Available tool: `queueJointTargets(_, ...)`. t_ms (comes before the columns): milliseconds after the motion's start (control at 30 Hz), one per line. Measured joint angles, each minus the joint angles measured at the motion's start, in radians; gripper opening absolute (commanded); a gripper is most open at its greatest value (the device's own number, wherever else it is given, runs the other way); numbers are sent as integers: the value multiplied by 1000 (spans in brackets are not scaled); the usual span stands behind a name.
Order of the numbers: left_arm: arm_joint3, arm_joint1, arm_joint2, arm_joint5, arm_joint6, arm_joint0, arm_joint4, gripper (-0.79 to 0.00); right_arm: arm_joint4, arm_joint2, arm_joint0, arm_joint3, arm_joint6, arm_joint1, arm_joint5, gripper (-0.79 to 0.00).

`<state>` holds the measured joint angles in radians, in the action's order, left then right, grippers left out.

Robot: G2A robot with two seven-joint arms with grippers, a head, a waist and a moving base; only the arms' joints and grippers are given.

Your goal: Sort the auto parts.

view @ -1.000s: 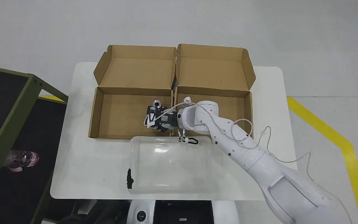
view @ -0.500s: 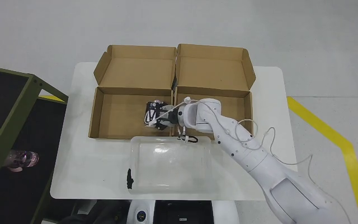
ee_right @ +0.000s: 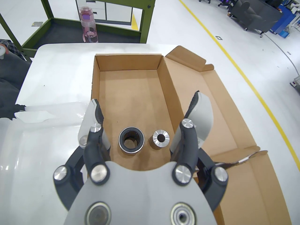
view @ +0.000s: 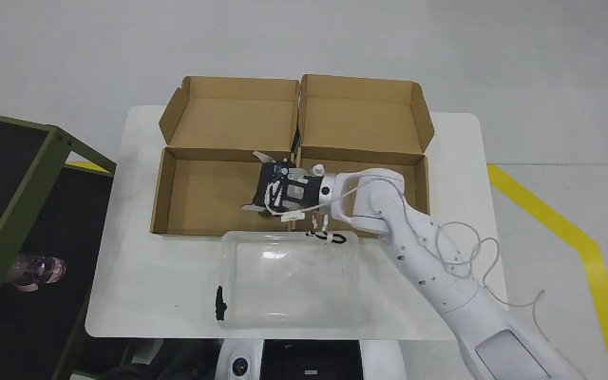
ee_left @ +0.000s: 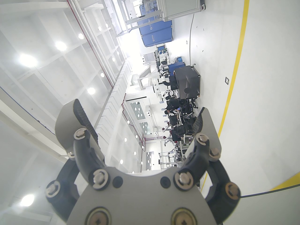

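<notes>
My right gripper (ee_right: 146, 99) hangs open above the near right end of the left cardboard box (ee_right: 131, 87), with nothing between its fingers. Below it, on the box floor, stand a black-rimmed steel sleeve (ee_right: 131, 139) and a smaller silver cylinder (ee_right: 160, 138), side by side and apart. In the top view the right gripper (view: 258, 182) sits over the right end of the left box (view: 204, 195). My left gripper (ee_left: 140, 106) is open and empty, pointing off into the room.
The right cardboard box (view: 410, 180) stands open beside the left one, both lids folded back. A clear plastic tray (view: 290, 285) lies at the table's front, with a small black piece (view: 219, 304) at its left edge. A green cart (view: 38, 180) stands left of the table.
Over the left box, my right gripper's fingers have spread apart and the wrist has shifted a little to the right.
</notes>
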<state>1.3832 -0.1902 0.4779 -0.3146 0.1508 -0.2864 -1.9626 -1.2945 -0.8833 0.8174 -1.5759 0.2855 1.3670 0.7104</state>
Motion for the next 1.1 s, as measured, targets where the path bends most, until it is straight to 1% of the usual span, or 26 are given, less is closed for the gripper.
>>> queueJointTargets(200, 0, 0, 0, 0, 0, 0, 0, 0, -21, -112, 116, -127, -4, -35, 14, -95)
queueJointTargets(300, 0, 0, 0, 0, 0, 0, 0, 0, -32, -164, 174, -171, -22, -50, 20, -120)
queueJointTargets(367, 0, 0, 0, 0, 0, 0, 0, 0, -42, -202, 215, -198, -42, -59, 9, -117)
queueJointTargets(467, 0, 0, 0, 0, 0, 0, 0, 0, -62, -253, 274, -233, -71, -72, 7, -74)
queueJointTargets(600, 0, 0, 0, 0, 0, 0, 0, 0, -87, -322, 350, -270, -110, -90, 17, -43)
queueJointTargets(833, 0, 0, 0, 0, 0, 0, 0, 0, -115, -436, 477, -312, -194, -115, 26, -34)
queueJointTargets(967, 0, 0, 0, 0, 0, 0, 0, 0, -133, -494, 542, -325, -261, -126, 8, 0)
queueJointTargets(1100, 0, 0, 0, 0, 0, 0, 0, 0, -148, -547, 601, -328, -324, -135, -18, 0)
